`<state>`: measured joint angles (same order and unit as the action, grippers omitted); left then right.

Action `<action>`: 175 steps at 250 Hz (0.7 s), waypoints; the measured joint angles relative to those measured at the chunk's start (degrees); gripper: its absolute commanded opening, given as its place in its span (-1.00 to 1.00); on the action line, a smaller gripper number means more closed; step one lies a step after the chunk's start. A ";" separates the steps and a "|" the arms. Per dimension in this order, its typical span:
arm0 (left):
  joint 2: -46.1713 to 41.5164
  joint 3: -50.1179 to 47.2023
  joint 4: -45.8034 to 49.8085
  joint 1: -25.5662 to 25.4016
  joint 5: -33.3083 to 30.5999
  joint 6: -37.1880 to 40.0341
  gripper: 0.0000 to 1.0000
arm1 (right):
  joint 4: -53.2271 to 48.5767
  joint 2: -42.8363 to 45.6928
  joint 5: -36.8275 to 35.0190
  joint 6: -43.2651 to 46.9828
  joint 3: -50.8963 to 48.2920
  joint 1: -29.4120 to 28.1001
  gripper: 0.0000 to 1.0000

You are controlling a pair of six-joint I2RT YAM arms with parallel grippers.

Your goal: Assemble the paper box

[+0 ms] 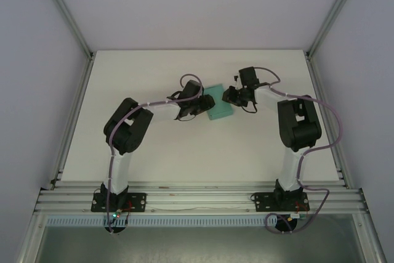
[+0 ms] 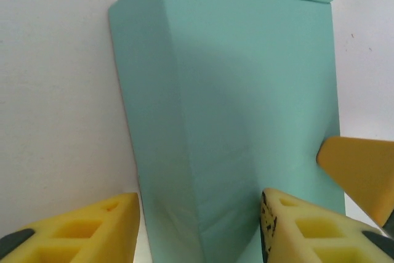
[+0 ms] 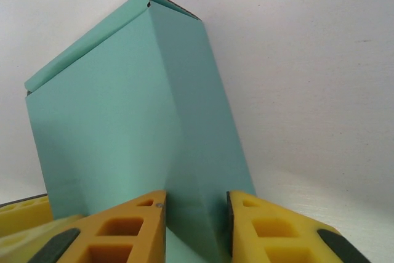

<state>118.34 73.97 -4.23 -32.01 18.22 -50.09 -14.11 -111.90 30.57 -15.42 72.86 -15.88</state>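
The paper box (image 1: 219, 106) is a closed teal-green rectangular box at the middle of the white table (image 1: 154, 72), between my two grippers. My left gripper (image 1: 205, 104) meets it from the left. In the left wrist view the box (image 2: 246, 103) stands between the yellow fingers of the left gripper (image 2: 200, 232), which are spread wide and lie against its near end. My right gripper (image 1: 231, 97) meets it from the right. In the right wrist view the right gripper (image 3: 196, 226) has both orange fingers part open at the right long side of the box (image 3: 123, 133).
The right gripper's orange fingertip (image 2: 363, 177) shows beside the box in the left wrist view. The left gripper's yellow fingers (image 3: 24, 214) show at the lower left of the right wrist view. Aluminium frame rails (image 1: 197, 198) run along the table's near edge and sides.
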 measured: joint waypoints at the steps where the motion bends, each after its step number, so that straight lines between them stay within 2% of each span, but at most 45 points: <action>1: -0.02 0.00 0.04 0.00 0.00 -0.02 0.18 | 0.00 0.00 0.00 0.00 0.02 0.00 -0.47; 17: -0.28 0.00 1.36 0.07 0.39 0.63 0.25 | -0.24 0.00 -0.50 0.02 0.22 -0.22 -0.48; 54: -0.92 0.02 3.98 0.85 1.05 1.84 0.62 | -0.59 0.00 -1.05 0.02 0.44 -0.50 -0.48; 78: -1.27 0.96 6.01 1.42 1.27 3.04 0.73 | -0.90 0.00 -1.53 0.04 0.66 -0.70 -0.48; 124: -1.29 3.41 9.55 3.45 1.46 4.35 0.81 | -1.53 0.00 -2.54 0.13 1.05 -1.01 -0.48; 159: 0.94 9.49 10.91 4.83 1.99 5.05 0.80 | -1.92 0.00 -2.99 0.50 1.27 -1.14 -0.48; 175: 2.97 12.87 10.86 5.25 2.49 5.18 0.69 | -1.92 0.00 -3.17 0.50 1.29 -1.22 -0.48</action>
<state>121.32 86.85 6.63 -26.76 20.71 -44.91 -16.03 -111.90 27.40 -14.92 74.15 -17.10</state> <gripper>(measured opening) 0.886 0.261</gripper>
